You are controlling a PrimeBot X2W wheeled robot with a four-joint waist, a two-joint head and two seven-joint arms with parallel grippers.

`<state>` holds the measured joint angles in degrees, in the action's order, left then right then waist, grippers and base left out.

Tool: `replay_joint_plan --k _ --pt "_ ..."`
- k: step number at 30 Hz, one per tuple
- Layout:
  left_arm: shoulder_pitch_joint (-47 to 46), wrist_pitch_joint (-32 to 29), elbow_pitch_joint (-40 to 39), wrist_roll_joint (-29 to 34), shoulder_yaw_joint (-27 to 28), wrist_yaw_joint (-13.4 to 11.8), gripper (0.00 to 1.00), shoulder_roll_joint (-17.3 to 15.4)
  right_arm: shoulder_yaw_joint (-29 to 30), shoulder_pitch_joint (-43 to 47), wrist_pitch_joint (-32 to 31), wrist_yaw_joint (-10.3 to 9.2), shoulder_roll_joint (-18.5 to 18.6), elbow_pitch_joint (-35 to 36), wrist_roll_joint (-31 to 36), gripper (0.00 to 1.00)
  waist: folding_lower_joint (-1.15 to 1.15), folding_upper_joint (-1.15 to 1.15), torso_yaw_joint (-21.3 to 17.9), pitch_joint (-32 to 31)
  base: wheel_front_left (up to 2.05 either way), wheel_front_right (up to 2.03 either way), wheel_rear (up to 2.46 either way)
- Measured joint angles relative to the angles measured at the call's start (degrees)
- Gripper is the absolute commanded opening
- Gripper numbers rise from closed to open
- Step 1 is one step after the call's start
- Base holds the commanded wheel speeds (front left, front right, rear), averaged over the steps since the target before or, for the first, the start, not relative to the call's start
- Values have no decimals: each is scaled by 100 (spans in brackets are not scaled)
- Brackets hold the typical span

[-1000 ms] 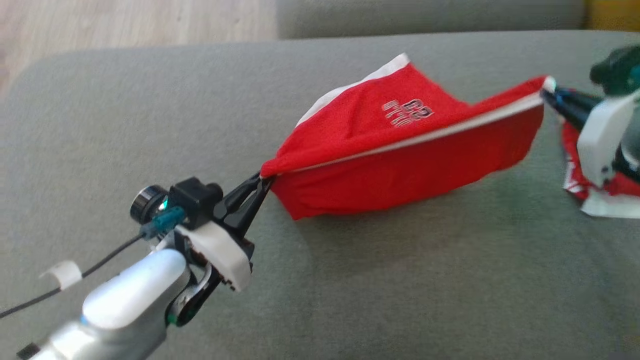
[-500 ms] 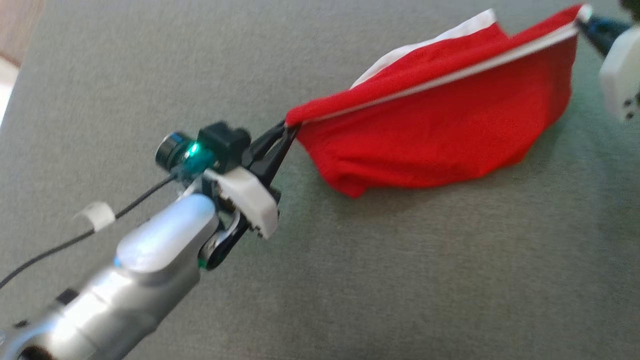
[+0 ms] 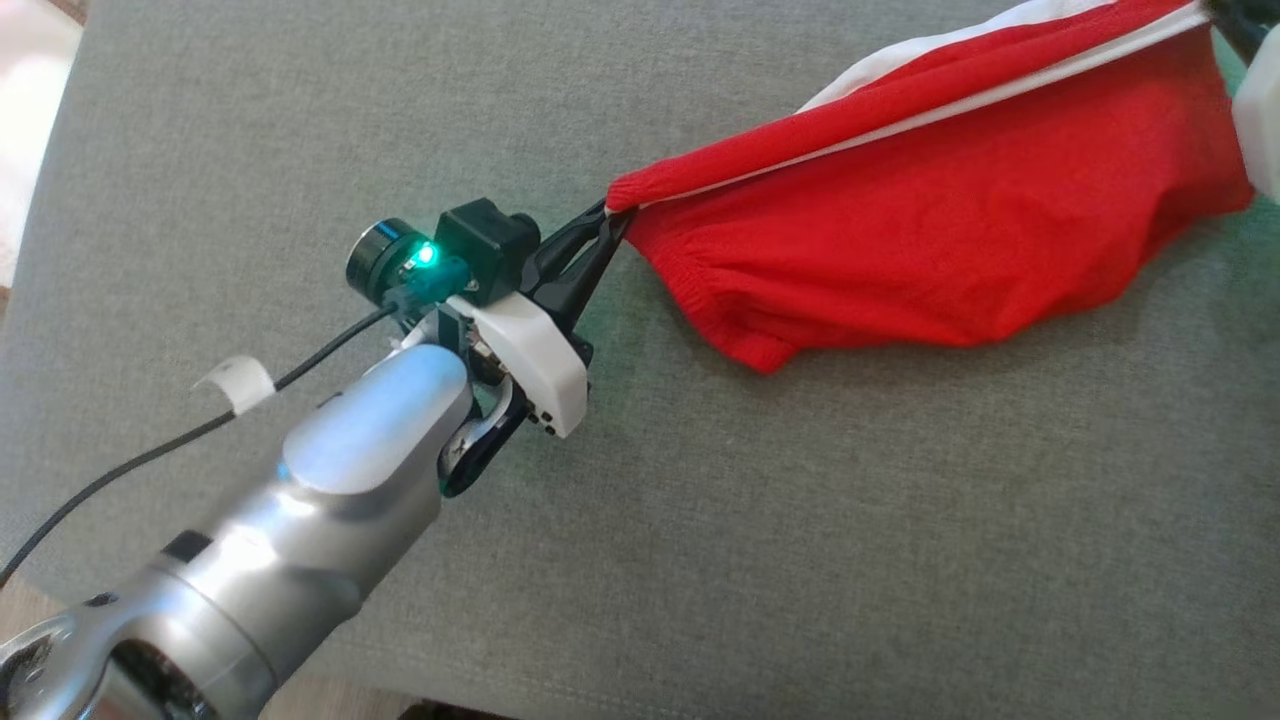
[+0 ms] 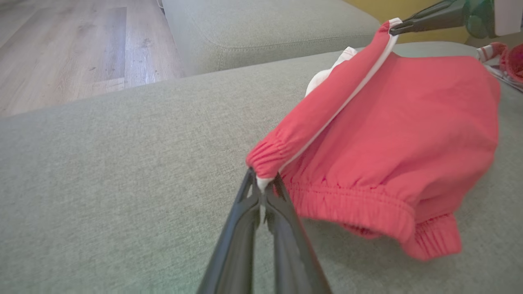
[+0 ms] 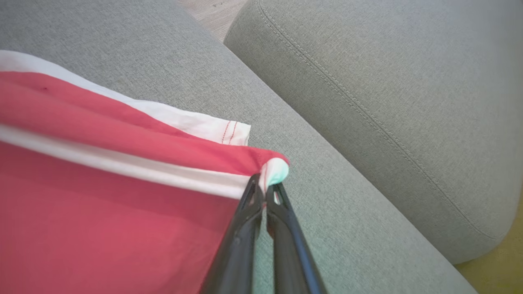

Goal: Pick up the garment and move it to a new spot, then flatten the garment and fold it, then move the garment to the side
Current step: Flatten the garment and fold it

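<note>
The garment (image 3: 930, 230), red shorts with a white side stripe and an elastic waistband, hangs stretched between both grippers over the grey-green sofa cushion (image 3: 800, 520). Its lower fold sags down to the cushion. My left gripper (image 3: 610, 215) is shut on the waistband end of the stripe, and the left wrist view has the same pinch (image 4: 261, 183) with the red cloth (image 4: 388, 134) beyond it. At the upper right, my right gripper (image 3: 1225, 18) is shut on the opposite hem corner. The right wrist view gives that grip (image 5: 264, 188) on the garment (image 5: 102, 196) close up.
A second grey cushion (image 5: 388, 102) lies close behind the one I work over. Another red and white cloth (image 4: 504, 61) sits at the far right of the sofa. Wooden floor (image 4: 61, 53) lies beyond the sofa's left edge (image 3: 40, 200).
The head camera has swung, so the whole picture shifted up and right. Both grippers keep their hold. The garment's printed face has turned out of sight and the cloth looks more taut.
</note>
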<state>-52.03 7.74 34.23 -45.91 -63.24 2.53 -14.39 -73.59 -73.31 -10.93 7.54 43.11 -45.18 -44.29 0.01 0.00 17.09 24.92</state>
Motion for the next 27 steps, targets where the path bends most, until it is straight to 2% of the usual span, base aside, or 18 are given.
replay_joint_plan --k 1,2,3,4,5,6,8,11,19,24,27 --pt "-16 8 57 0 -7 7 0 29 0 -1 0 0 -12 -15 0 0 0 0 17 19 0 0 0" --pt "-39 18 100 0 -16 11 0 49 0 -2 21 0 -20 -29 0 13 0 0 30 40 0 0 0" --pt "-67 41 140 0 -16 47 0 63 -1 -8 115 0 -34 -60 2 100 -1 0 41 62 0 0 0" --pt "-95 65 186 0 -18 54 20 80 -1 -22 201 1 -54 -120 18 100 0 0 53 80 0 0 0" --pt "-119 76 232 0 -18 57 46 105 -4 -39 279 0 -85 -183 21 100 0 0 64 95 0 0 0" --pt "-141 89 283 -1 -16 57 67 127 -4 -63 371 0 -114 -241 53 100 0 0 74 105 0 0 0" --pt "-169 90 397 -9 -12 75 73 133 -3 -169 603 0 -152 -481 203 100 0 0 81 114 0 0 0" --pt "-170 93 505 -9 -12 104 100 142 60 -345 975 0 -259 -929 355 100 0 0 70 100 0 0 0" --pt "-149 393 654 -160 140 60 100 158 664 -320 1991 0 -842 -1935 218 100 0 0 -63 -191 0 0 0" --pt "82 633 425 -304 689 -248 100 -76 1377 89 2503 0 -1214 -2043 -232 100 -1 0 -250 -552 0 0 0" --pt "382 655 8 -280 1195 -510 100 -280 2091 345 2515 0 -1251 -1664 -309 100 -1 0 -402 -788 0 0 0"
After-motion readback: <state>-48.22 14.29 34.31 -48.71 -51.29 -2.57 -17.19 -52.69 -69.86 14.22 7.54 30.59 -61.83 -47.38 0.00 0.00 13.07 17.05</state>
